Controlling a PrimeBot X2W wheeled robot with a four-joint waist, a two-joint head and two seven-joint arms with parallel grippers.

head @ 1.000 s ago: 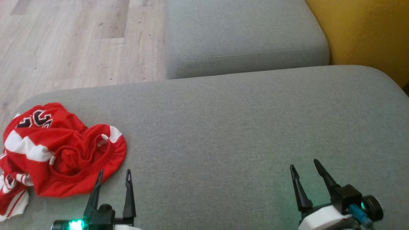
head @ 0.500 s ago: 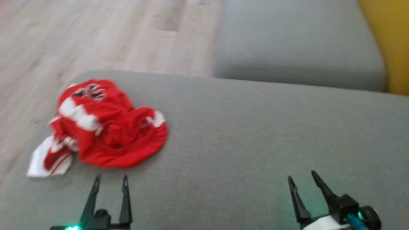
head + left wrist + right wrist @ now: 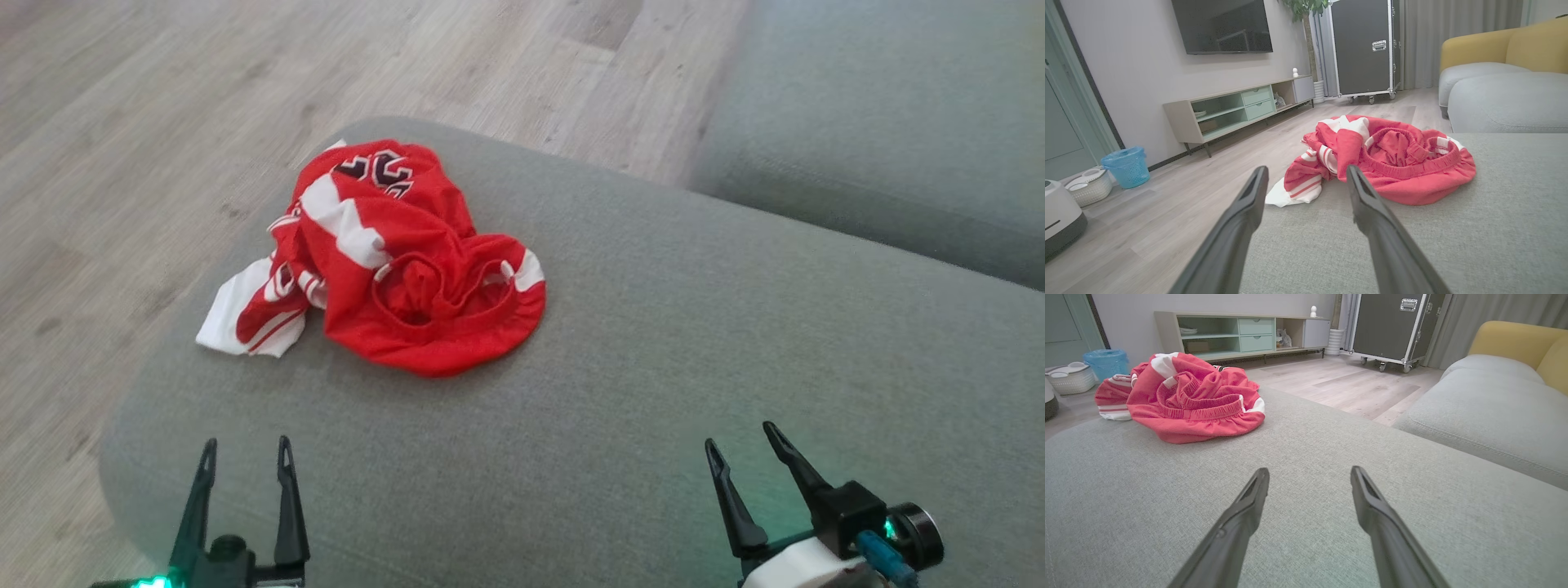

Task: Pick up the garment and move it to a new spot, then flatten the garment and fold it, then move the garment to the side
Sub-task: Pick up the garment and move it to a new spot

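Note:
A crumpled red and white garment (image 3: 408, 269) with black lettering lies on the grey cushion (image 3: 669, 343) near its far left corner. The left wrist view has the garment (image 3: 1384, 163) just beyond the fingers, and the right wrist view has the garment (image 3: 1188, 398) at the upper left. My left gripper (image 3: 245, 447) stands open at the lower left, short of the garment, holding nothing. My right gripper (image 3: 741, 437) stands open at the lower right, well apart from the cloth.
Wooden floor (image 3: 163, 122) lies past the cushion's left and far edges. A second grey cushion (image 3: 898, 139) sits at the upper right. The wrist views show a TV cabinet (image 3: 1241, 108), a blue basket (image 3: 1126, 166), a black wheeled case (image 3: 1363, 49) and a yellow sofa (image 3: 1515, 343).
The head camera has turned left, so the garment now sits nearer the middle of that view. Both grippers stay open and low in the frame; the garment lies as before.

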